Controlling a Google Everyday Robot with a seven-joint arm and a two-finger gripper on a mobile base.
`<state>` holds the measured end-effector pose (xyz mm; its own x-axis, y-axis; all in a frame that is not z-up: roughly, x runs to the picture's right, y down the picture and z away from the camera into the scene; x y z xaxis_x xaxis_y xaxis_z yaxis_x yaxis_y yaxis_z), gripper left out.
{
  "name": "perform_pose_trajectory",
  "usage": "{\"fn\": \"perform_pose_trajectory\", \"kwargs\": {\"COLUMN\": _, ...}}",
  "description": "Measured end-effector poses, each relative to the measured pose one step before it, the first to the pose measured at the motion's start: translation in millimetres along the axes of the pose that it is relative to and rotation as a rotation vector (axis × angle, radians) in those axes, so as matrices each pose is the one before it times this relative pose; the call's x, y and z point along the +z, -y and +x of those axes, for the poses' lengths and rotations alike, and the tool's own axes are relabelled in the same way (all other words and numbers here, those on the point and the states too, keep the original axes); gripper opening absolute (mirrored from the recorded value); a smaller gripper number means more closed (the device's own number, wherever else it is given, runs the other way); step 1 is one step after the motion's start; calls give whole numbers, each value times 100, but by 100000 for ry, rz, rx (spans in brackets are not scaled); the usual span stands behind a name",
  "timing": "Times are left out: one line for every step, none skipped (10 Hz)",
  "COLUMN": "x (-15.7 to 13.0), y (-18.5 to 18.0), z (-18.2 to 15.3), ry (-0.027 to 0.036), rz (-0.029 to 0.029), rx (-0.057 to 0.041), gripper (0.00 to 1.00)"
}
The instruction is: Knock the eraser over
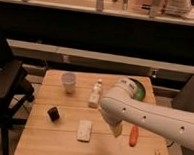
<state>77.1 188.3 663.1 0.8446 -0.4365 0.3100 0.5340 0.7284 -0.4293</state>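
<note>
1. Eraser (53,113), a small dark block, sits on the left part of the wooden desk (40,145). It is nearer the camera than the white cup (68,82) and left of the flat pale pad (84,131).
2. End effector (116,129) hangs under the bulky white arm (152,120) over the middle of the desk, between the pad and an orange-red stick (133,136). Its fingers are spread and hold nothing.
3. End effector and eraser are well apart, with the pad lying between them.
4. Small white bottle (95,93) lies on its side to the right of the cup, just beside the arm.
5. Green round object (138,90) shows behind the arm at the desk's far right.
</note>
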Motion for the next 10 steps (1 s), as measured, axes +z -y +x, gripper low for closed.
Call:
{"fn": "perform_pose_trajectory", "kwargs": {"x": 176, "y": -5, "z": -231, "ry": 544, "rz": 88, "rx": -912, "gripper": 80}}
{"fn": "perform_pose_trajectory", "kwargs": {"x": 131, "y": 107, "z": -390, "ry": 770, "rz": 84, "rx": -985, "gripper": 80}}
{"fn": "perform_pose_trajectory", "kwargs": {"x": 224, "y": 118, "z": -386, "ry": 869, "rz": -3, "rx": -1104, "gripper": 80}}
{"fn": "perform_pose_trajectory", "kwargs": {"x": 201, "y": 54, "z": -301, "ry": 830, "rz": -8, "rx": -811, "gripper": 80}}
{"fn": "perform_pose_trajectory", "kwargs": {"x": 126, "y": 66, "z": -234, "ry": 600, "rz": 28, "rx": -572, "gripper": 80}}
{"fn": "perform_pose_trajectory", "kwargs": {"x": 97, "y": 3, "z": -166, "ry": 505, "rz": 18, "rx": -766, "gripper": 80}}
{"fn": "perform_pose_trajectory", "kwargs": {"x": 95, "y": -20, "z": -203, "ry": 705, "rz": 26, "rx": -583, "gripper": 80}}
{"fn": "perform_pose_trajectory", "kwargs": {"x": 91, "y": 11, "z": -124, "ry": 416, "rz": 67, "rx": -574, "gripper": 80}}
{"fn": "perform_pose_trajectory", "kwargs": {"x": 166, "y": -17, "z": -189, "ry": 751, "rz": 21, "rx": -714, "gripper": 80}}
{"fn": "perform_pose_trajectory", "kwargs": {"x": 166, "y": -29, "z": -69, "ry": 458, "rz": -15, "rx": -484, "gripper": 80}}
